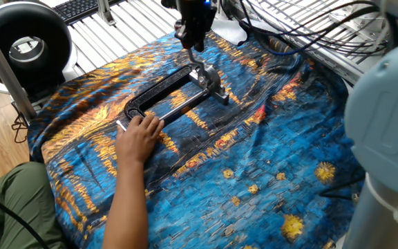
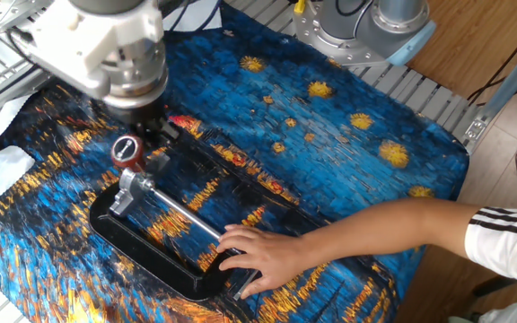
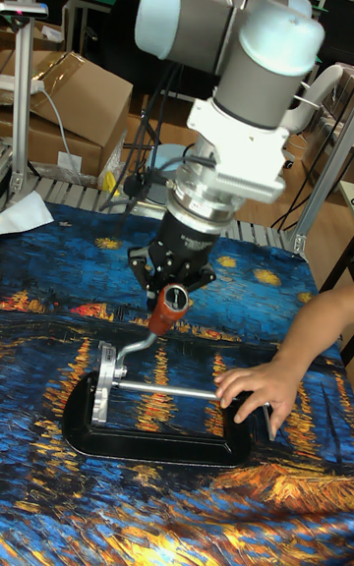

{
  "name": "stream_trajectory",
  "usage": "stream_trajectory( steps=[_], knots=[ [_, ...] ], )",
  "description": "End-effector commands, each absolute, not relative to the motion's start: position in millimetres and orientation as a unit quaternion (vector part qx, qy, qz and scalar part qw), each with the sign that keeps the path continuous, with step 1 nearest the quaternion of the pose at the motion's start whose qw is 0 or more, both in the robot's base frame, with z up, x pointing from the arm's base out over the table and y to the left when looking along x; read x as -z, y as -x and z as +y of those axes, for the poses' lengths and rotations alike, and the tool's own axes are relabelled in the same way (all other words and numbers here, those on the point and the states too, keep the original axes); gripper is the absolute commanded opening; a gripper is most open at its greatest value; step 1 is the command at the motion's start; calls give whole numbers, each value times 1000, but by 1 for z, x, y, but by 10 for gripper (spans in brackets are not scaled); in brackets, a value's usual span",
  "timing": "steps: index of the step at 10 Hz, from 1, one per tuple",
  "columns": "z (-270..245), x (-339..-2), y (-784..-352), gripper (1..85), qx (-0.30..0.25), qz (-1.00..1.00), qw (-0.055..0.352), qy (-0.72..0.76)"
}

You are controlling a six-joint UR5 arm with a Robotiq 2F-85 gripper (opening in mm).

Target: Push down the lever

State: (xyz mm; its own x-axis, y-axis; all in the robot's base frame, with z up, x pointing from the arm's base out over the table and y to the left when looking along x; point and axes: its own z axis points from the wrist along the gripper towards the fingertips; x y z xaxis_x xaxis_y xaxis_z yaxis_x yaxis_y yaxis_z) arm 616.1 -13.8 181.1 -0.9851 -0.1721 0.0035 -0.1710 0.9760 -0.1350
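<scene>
Tall fixed view gives me the gripper (image 3: 174, 283) directly over the lever (image 3: 165, 312), whose red-brown knob sits in front of the closed fingers; whether they touch it I cannot tell. At 7 o'clock of the knob stands the silver clamp head (image 3: 105, 369). At 4 to 5 o'clock, a person's hand (image 3: 256, 388) rests on the black clamp frame (image 3: 147, 443).

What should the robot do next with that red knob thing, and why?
Probably push the knob sideways with the closed gripper. In the tall fixed view the knob sits right in front of the fingers and the lever is raised at a slant above the black clamp frame, so it isn't down yet. The person's hand holds the frame's other end steady.
</scene>
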Motion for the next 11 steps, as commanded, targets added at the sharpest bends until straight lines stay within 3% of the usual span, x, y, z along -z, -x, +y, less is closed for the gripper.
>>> stream_trajectory(
  steps=[1, 11],
  knots=[
    [-3, -172, -635, 10, 64, 993, 11, 94],
    [2, -139, -691, 10, 92, 983, 63, 142]
  ],
)
